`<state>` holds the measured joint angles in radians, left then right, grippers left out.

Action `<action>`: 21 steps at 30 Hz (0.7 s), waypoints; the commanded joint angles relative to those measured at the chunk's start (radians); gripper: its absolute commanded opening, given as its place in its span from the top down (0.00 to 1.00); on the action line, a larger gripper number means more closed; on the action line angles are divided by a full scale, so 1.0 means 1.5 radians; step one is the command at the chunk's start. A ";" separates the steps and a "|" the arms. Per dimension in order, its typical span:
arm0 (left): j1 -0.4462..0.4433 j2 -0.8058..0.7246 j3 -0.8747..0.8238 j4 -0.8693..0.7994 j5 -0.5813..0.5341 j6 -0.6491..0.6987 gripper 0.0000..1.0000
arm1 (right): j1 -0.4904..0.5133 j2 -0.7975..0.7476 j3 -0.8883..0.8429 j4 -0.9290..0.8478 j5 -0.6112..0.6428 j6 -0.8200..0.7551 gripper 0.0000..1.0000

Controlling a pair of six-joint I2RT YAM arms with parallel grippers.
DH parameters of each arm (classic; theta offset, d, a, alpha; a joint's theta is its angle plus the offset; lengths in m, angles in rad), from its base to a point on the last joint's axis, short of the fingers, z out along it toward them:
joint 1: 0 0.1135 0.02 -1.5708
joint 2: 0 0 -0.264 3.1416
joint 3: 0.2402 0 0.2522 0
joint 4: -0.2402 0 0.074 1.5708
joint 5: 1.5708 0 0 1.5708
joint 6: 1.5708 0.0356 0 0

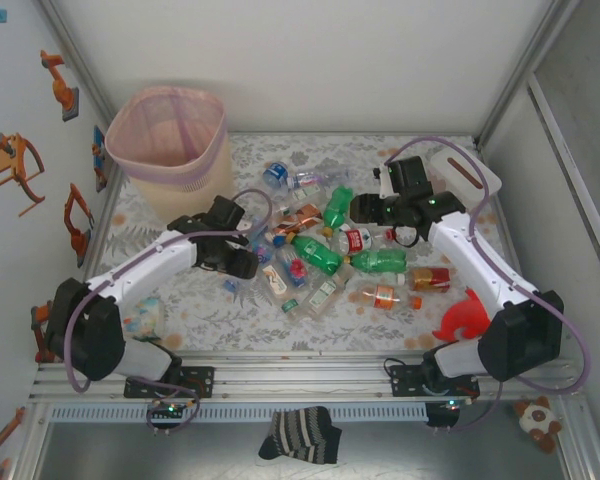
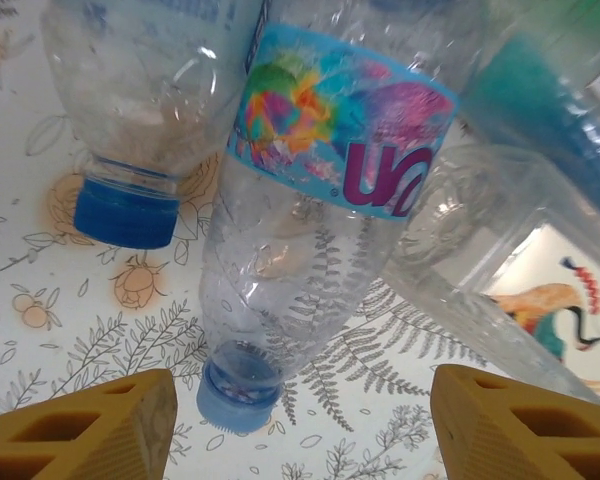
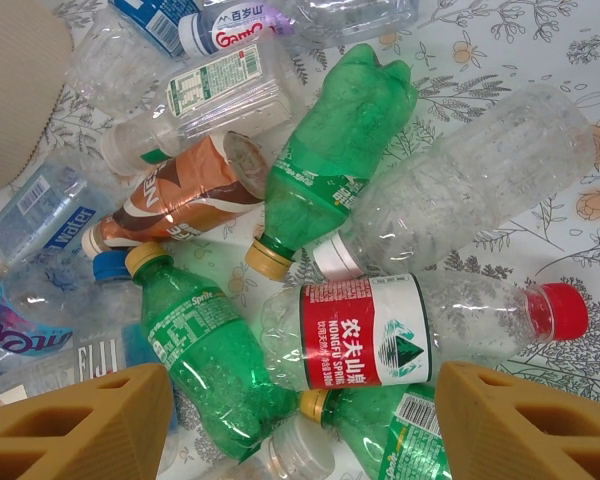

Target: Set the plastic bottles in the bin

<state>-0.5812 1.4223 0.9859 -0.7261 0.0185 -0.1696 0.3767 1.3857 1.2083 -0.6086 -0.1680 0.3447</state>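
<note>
Top: plastic bottles (image 1: pixel 325 250) lay heaped mid-desk (image 1: pixel 210 300); bin (image 1: pixel 175 180) stood at far left corner, left tool (image 1: pixel 242 262) nearer it | Left wrist: left tool (image 2: pixel 300 430) gaped, empty, astride clear labelled bottle (image 2: pixel 310 250), cap tool-ward, base cut off | Right wrist: right tool (image 3: pixel 300 430) parted, empty, above red-capped bottle (image 3: pixel 380 335) lying finger-to-finger.

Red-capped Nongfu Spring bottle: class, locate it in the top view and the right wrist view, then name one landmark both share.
Top external: red-capped bottle just right of picture centre.
Right wrist: bottom centre, lying sideways, cap to the right.
Shared landmark: green Sprite bottle, immediately to its left.
</note>
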 commanded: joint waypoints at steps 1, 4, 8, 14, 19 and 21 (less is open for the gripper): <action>-0.002 0.024 -0.004 0.023 0.002 0.021 0.35 | 0.005 0.003 0.011 0.013 -0.008 0.012 0.31; -0.003 0.045 0.001 0.030 0.010 0.026 0.35 | 0.005 0.003 0.012 0.012 -0.007 0.012 0.30; -0.003 0.065 0.003 0.037 0.003 0.032 0.35 | 0.005 0.002 0.011 0.011 -0.007 0.014 0.30; -0.003 0.100 0.013 0.040 -0.001 0.044 0.34 | 0.005 0.001 0.013 0.008 -0.006 0.013 0.30; -0.002 0.119 0.027 0.045 -0.005 0.048 0.32 | 0.005 0.002 0.015 0.007 -0.007 0.013 0.31; -0.003 0.126 0.033 0.046 -0.006 0.048 0.31 | 0.005 0.003 0.015 0.007 -0.007 0.013 0.30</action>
<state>-0.5819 1.5967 1.0019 -0.6647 0.0174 -0.1173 0.3767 1.3857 1.2083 -0.6090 -0.1680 0.3450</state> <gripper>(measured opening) 0.687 0.695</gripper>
